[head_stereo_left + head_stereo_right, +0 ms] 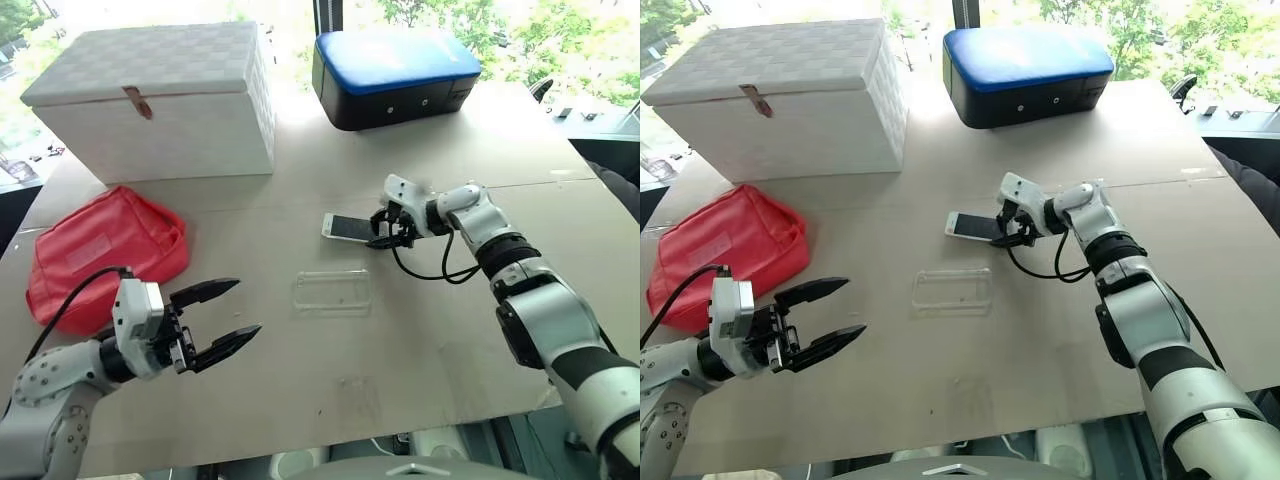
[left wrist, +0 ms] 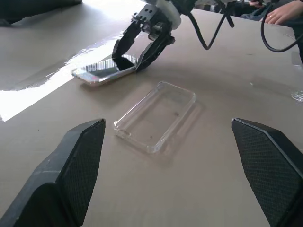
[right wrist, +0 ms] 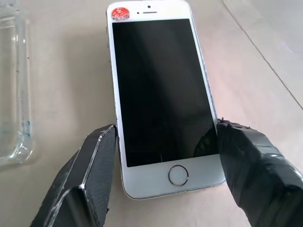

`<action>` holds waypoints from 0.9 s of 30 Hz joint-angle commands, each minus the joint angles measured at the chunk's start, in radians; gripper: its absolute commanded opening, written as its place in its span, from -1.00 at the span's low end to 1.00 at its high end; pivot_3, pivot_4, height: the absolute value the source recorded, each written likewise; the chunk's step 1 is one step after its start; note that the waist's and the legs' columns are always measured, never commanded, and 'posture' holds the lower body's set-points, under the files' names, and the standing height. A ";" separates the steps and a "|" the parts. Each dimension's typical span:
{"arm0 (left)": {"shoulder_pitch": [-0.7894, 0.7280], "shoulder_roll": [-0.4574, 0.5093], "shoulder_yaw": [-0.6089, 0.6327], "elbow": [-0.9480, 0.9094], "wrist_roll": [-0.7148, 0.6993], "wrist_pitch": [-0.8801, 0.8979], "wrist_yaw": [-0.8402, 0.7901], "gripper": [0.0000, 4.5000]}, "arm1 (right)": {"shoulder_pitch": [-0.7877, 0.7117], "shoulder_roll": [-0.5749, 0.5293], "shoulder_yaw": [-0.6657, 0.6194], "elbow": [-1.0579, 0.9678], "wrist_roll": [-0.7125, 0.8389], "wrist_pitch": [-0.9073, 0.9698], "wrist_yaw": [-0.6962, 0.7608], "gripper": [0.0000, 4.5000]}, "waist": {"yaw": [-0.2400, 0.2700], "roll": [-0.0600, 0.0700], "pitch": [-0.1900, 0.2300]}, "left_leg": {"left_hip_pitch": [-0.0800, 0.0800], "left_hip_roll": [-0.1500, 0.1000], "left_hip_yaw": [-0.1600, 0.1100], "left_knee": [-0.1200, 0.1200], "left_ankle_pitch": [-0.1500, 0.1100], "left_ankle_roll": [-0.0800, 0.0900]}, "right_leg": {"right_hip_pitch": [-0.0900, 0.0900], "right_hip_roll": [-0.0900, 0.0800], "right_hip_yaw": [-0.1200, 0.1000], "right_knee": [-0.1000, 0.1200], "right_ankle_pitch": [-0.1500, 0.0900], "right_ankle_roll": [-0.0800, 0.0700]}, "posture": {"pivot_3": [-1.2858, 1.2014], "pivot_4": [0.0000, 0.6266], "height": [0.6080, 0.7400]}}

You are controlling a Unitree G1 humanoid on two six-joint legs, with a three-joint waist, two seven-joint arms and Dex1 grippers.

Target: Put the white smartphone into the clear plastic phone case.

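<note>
Right gripper [image 1: 393, 228] straddles the home-button end of the white phone [image 1: 347, 228], a black finger at each long edge, touching or about to. The jaws look narrowed to the phone's width; whether they truly pinch it I cannot tell. The phone lies screen-up on the table [image 1: 420, 350], at about 12 o'clock from the clear case [image 1: 333, 292], near it but apart. The case sits empty, open side up, roughly mid-table. Left gripper [image 1: 225, 314] hovers at about 9 o'clock from the case, fingers spread wide, holding nothing.

Risks, as I judge them: the grip takes only the phone's end, so a lift could let the far end droop or twist out of the fingers. The case is light and unsecured; pushing the phone in at an angle could slide it away or tip its rim unless the left gripper steadies it.
</note>
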 commanded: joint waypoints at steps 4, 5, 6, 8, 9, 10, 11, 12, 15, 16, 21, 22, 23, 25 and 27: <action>-0.028 0.000 0.013 0.021 0.013 -0.031 -0.011 0.93 | 0.162 -0.067 0.040 -0.641 0.088 0.308 0.038 0.23 | -0.003 0.000 0.001 | -0.001 0.000 0.000 -0.003 0.000 0.000 | -0.002 0.000 0.000 -0.001 -0.001 0.000 | 0.03 -0.52 1.00; -0.031 0.000 0.012 0.026 0.017 -0.034 -0.013 0.93 | 0.193 -0.081 0.058 -0.720 0.091 0.344 0.036 0.23 | -0.002 0.000 0.000 | -0.001 0.001 0.000 -0.003 0.000 0.000 | -0.002 0.000 -0.001 -0.001 -0.001 0.000 | 0.03 -0.52 1.00; -0.034 0.000 0.011 0.031 0.020 -0.036 -0.014 0.93 | 0.222 -0.098 0.079 -0.785 0.086 0.368 0.032 0.23 | -0.002 0.000 0.000 | -0.001 0.001 0.000 -0.003 0.000 0.000 | -0.002 0.000 -0.001 -0.001 -0.001 0.000 | 0.03 -0.52 1.00; -0.037 0.000 0.010 0.037 0.023 -0.039 -0.017 0.93 | 0.257 -0.130 0.118 -0.859 0.073 0.388 0.019 0.23 | -0.003 0.000 0.000 | -0.001 0.001 0.000 -0.003 -0.001 0.000 | -0.002 0.000 -0.001 -0.001 -0.001 0.000 | 0.03 -0.52 1.00; -0.037 0.000 0.009 0.039 0.025 -0.040 -0.018 0.93 | 0.272 -0.142 0.136 -0.886 0.069 0.395 0.012 0.23 | -0.002 0.000 0.001 | -0.001 0.001 0.000 -0.003 -0.001 0.000 | -0.002 0.000 -0.001 -0.001 -0.001 0.000 | 0.03 -0.52 1.00; -0.037 0.000 0.008 0.039 0.026 -0.041 -0.019 0.93 | 0.282 -0.150 0.148 -0.905 0.072 0.404 0.005 0.23 | -0.002 0.000 0.001 | -0.001 0.000 0.000 -0.003 -0.001 0.000 | -0.002 0.000 -0.001 -0.001 -0.003 -0.003 | 0.03 -0.52 1.00; -0.038 0.002 0.008 0.041 0.028 -0.040 -0.022 0.93 | 0.289 -0.156 0.162 -0.924 0.075 0.414 0.001 0.23 | -0.002 0.000 0.001 | -0.001 0.000 0.001 -0.002 -0.001 0.000 | -0.002 0.000 -0.001 -0.001 -0.004 -0.004 | 0.03 -0.52 1.00; -0.038 0.004 0.007 0.042 0.031 -0.040 -0.023 0.93 | 0.297 -0.161 0.180 -0.941 0.077 0.425 -0.002 0.23 | -0.001 -0.001 0.001 | -0.001 0.000 0.001 -0.001 -0.001 0.000 | -0.002 0.000 -0.001 -0.001 -0.004 -0.004 | 0.03 -0.52 1.00; -0.035 0.007 0.011 0.041 0.034 -0.037 -0.027 0.93 | 0.309 -0.176 0.226 -0.975 0.071 0.450 -0.014 0.23 | -0.001 -0.002 0.000 | 0.001 0.001 0.000 0.001 0.000 0.000 | -0.001 0.000 -0.001 0.000 -0.005 -0.001 | 0.03 -0.52 1.00; -0.032 0.007 0.012 0.038 0.034 -0.035 -0.026 0.93 | 0.311 -0.178 0.236 -0.983 0.069 0.463 -0.024 0.23 | -0.002 -0.002 0.000 | 0.001 0.001 0.000 0.001 0.000 0.000 | -0.001 0.000 -0.001 0.000 -0.005 -0.001 | 0.03 -0.52 1.00; -0.013 0.004 0.012 0.016 0.035 -0.030 -0.021 0.93 | 0.321 -0.208 0.279 -1.001 0.041 0.510 -0.075 0.23 | 0.000 -0.002 0.001 | 0.001 0.002 0.000 0.000 0.000 0.000 | -0.001 0.001 -0.001 0.000 -0.004 -0.004 | 0.03 -0.52 1.00; -0.011 0.004 0.011 0.014 0.035 -0.030 -0.020 0.93 | 0.321 -0.213 0.281 -1.001 0.039 0.517 -0.085 0.23 | 0.000 -0.002 0.001 | 0.000 0.002 0.000 0.000 0.000 0.000 | -0.001 0.001 -0.001 0.000 -0.004 -0.004 | 0.03 -0.52 1.00; -0.009 0.003 0.010 0.011 0.035 -0.029 -0.018 0.93 | 0.321 -0.214 0.281 -1.001 0.038 0.528 -0.096 0.23 | 0.000 -0.002 0.001 | 0.000 0.001 0.001 0.000 0.000 0.000 | -0.001 0.000 -0.001 -0.001 -0.004 -0.004 | 0.03 -0.52 1.00; -0.006 0.001 0.006 0.005 0.036 -0.029 -0.014 0.93 | 0.322 -0.217 0.281 -1.004 0.040 0.545 -0.113 0.23 | 0.000 -0.002 0.001 | 0.000 0.001 0.001 0.000 0.000 0.000 | -0.001 0.000 -0.001 -0.001 -0.004 -0.004 | 0.03 -0.52 1.00; -0.007 0.000 0.000 0.001 0.038 -0.028 -0.008 0.93 | 0.324 -0.225 0.284 -1.004 0.038 0.549 -0.124 0.23 | 0.000 -0.002 0.001 | 0.000 0.001 0.001 0.000 -0.001 0.000 | -0.001 0.000 -0.001 -0.001 -0.004 -0.004 | 0.03 -0.52 1.00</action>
